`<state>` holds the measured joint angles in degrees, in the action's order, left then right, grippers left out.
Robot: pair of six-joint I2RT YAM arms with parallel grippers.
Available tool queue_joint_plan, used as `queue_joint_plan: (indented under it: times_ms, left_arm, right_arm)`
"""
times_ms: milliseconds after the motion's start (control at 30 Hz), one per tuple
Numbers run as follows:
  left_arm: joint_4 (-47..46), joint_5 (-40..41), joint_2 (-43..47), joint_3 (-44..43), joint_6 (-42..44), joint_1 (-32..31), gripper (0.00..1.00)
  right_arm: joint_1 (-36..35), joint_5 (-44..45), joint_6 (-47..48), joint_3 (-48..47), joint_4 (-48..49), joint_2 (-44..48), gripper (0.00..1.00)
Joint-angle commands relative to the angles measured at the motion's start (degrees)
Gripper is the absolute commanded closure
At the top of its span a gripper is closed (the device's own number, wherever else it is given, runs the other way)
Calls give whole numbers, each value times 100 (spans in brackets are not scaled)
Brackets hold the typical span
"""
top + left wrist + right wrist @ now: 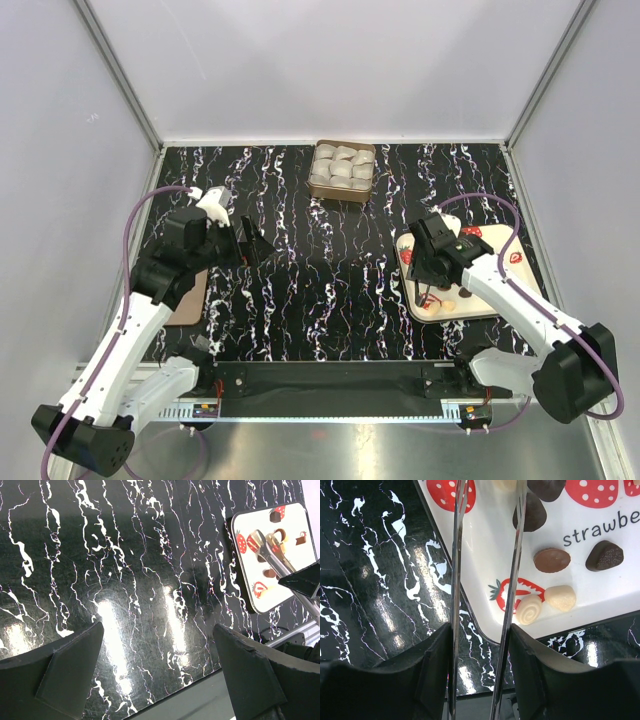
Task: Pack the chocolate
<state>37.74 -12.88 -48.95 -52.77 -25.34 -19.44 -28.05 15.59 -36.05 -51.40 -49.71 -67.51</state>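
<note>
Over black marbled counter (300, 290), L of centre: left gripper (252, 245), fingers spread wide, nothing btwn them, nothing touched.

On R side: right gripper (480, 650) above a corner of the white strawberry-print tray (620, 592). Fingers clamped on metal tongs (455, 580), one blade against each finger, blades parallel w/ a gap btwn. Tong tips out over the tray. Can't tell whether anything is caught at the tips, as they are cut off in the wrist view and too small from above.

Chocolate, loose on the tray, per R wrist view:
- brown disc (552, 560) lying flat on bare white, approx mid-view
- dark ridged piece (605, 555) near the disc, apart from it, under the printed lettering
- dark domed piece (532, 512) just beside one tong blade; touching or not, can't tell
- pale swirl piece (530, 610) on a printed strawberry, close to the tray edge
- pale plain piece (560, 597) touching the swirl piece
- more dark and pale pcs at the top edge of the view, cut off

At far centre of counter, well apart from the tray: brown box (340, 198) packed w/ white crinkled paper cups (342, 168).
</note>
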Motion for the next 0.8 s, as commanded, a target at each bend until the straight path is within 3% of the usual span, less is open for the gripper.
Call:
queue_joint_plan:
  times_ms: [0, 767]
  left_arm:
    - [-232, -135, 8, -119, 3, 11, 1]
    - [-232, -92, -45, -93, 38, 11, 1]
  right_arm:
    - [46, 172, -69, -72, 5, 71, 46]
    - [248, 260, 98, 33, 673, -272, 52]
